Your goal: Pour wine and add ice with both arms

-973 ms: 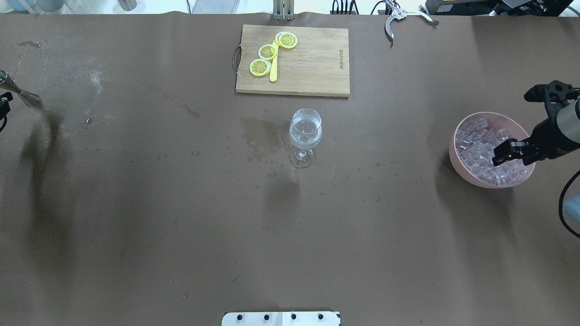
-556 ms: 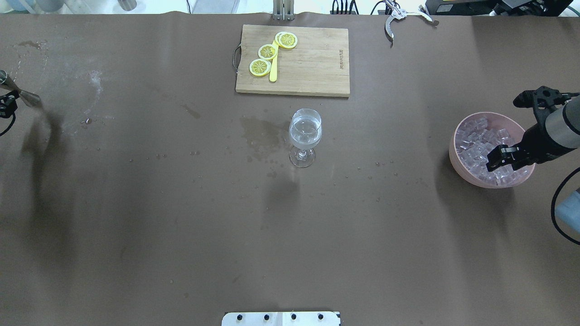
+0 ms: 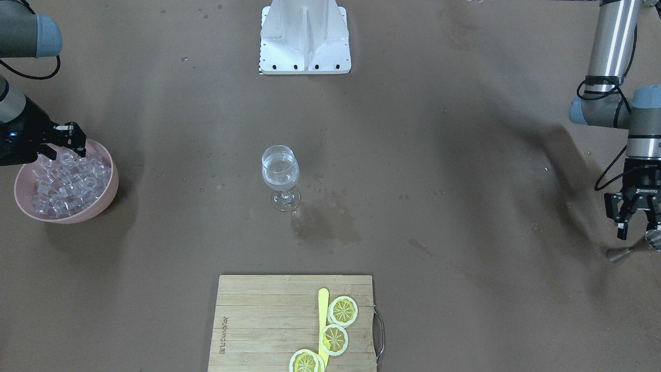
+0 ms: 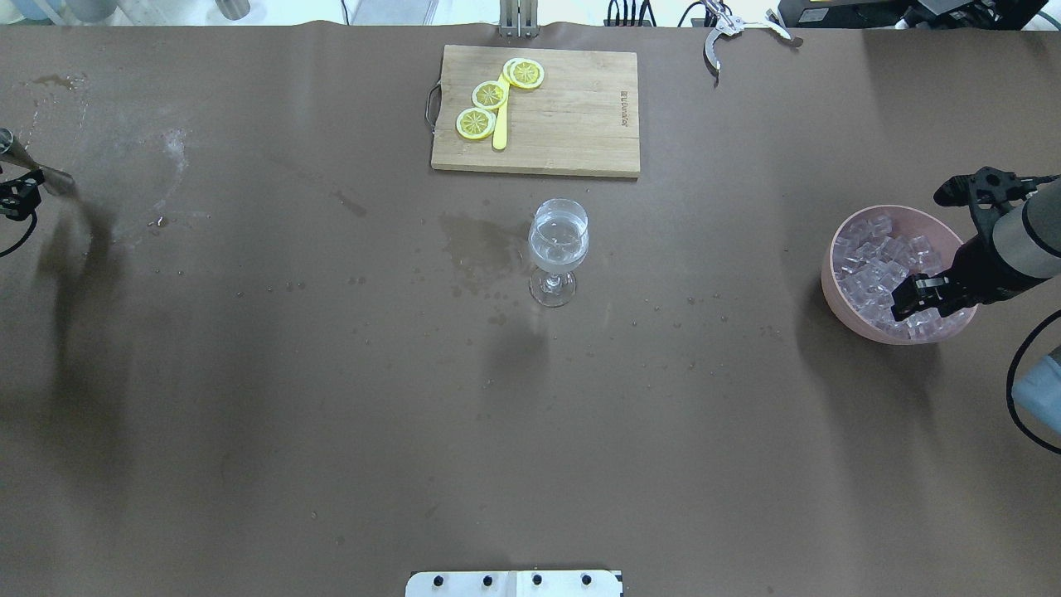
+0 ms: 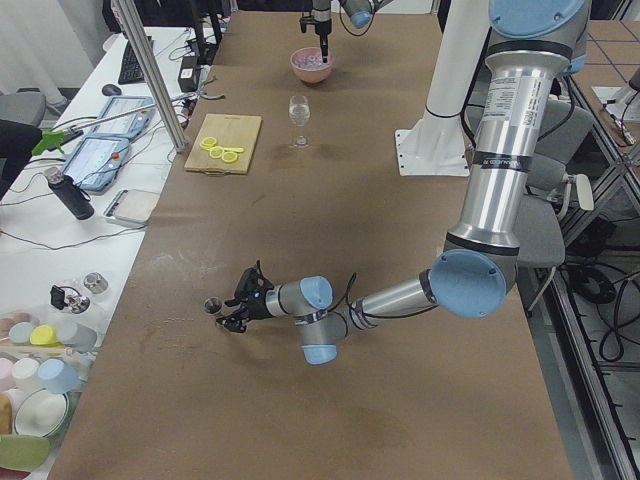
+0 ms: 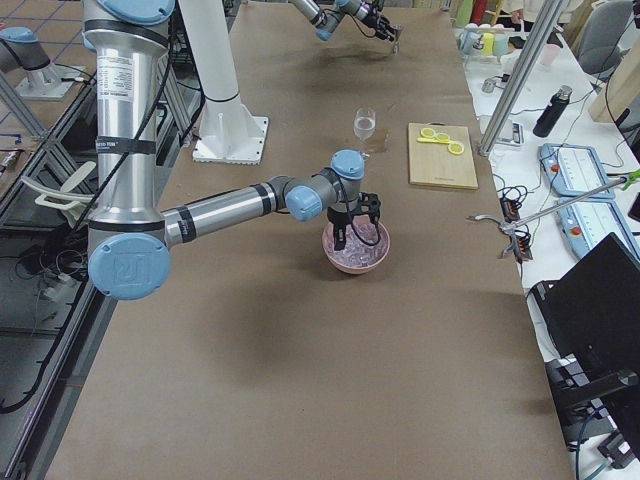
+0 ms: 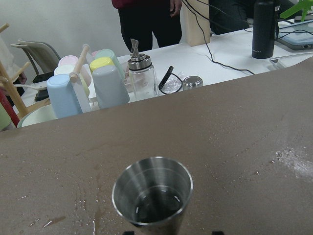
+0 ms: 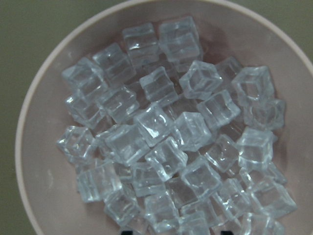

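Glass (image 4: 558, 236) holding wine (image 4: 559, 253): table centre, before cutting board (image 4: 572, 124). Bowl (image 4: 827, 280) holding ice (image 4: 866, 261): far right. Jigger (image 4: 54, 177): far left.

**Silver tubes, blue caps, black cables**

The left arm (image 3: 614, 46), at the front-facing view's right edge, is silver-grey tube with light-blue joint caps and looped black cables. Its black left gripper (image 3: 636, 232) bears white "ROBOTIQ" lettering. The right arm (image 3: 20, 28), upper left, looks alike.

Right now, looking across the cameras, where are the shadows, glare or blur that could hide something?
Overhead exterior: broad soft shadows darken the table at left and beside the pink bowl, while the wine glass reads clearly. Right wrist-mounted: the ice is sharp, with white glints on the cubes. Left wrist-mounted: the steel cup is in focus, its rim shining.
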Motion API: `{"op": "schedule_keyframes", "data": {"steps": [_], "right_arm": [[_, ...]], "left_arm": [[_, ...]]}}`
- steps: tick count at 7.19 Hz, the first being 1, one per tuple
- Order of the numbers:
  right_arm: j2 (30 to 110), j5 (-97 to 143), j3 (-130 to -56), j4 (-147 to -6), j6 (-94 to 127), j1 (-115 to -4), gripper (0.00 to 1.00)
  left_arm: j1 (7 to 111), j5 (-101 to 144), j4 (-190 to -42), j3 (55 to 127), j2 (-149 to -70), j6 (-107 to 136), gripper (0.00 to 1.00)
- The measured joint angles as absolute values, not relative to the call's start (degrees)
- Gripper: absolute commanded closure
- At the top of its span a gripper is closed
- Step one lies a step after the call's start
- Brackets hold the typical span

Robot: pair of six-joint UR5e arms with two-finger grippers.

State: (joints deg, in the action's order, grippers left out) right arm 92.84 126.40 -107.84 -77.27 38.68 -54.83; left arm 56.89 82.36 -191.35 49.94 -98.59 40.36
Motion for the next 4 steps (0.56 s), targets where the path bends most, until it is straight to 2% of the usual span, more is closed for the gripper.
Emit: {"op": "schedule_keyframes", "data": {"steps": [2, 4], "right_arm": [[92.76, 126.39, -107.31, -77.26, 38.56, -54.83, 0.41], [92.41, 126.40, -106.65, -77.26, 38.31, -54.77, 0.56]], "left_arm": [[56.87, 82.26, -192.15, 48.10, -99.50, 40.29, 0.36], [56.87, 81.54, -192.21, 46.31, -101.03, 40.33, 0.36]]}}
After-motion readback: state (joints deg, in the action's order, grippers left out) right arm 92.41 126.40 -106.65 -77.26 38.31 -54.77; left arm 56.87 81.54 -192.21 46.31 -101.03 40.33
